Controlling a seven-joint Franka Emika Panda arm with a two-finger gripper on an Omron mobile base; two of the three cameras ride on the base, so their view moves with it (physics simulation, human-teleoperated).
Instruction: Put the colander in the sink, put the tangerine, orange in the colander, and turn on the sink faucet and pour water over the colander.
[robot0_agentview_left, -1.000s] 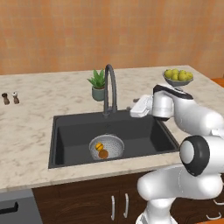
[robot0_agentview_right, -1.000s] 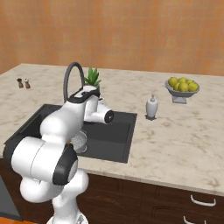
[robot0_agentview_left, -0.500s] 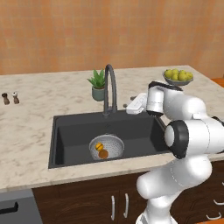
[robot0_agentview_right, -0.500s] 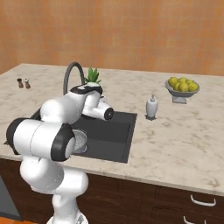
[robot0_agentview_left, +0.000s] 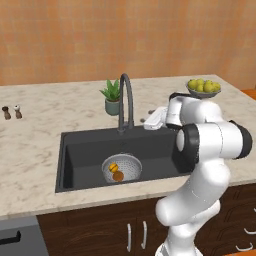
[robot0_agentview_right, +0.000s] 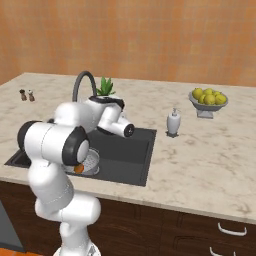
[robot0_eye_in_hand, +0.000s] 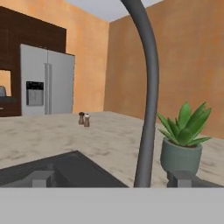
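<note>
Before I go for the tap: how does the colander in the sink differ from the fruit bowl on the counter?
The colander sits low inside the sink; the fruit bowl stands raised on a foot on the counter, far to the right. The colander is pale and holds two orange fruits; the fruit bowl is darker grey, heaped with yellow-green fruit. The colander looks wider. Both are round, upright and hold fruit.

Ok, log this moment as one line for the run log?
colander: in sink, two fruits inside | faucet: no water | gripper: open, empty, beside faucet stem | next: likely lever
</note>
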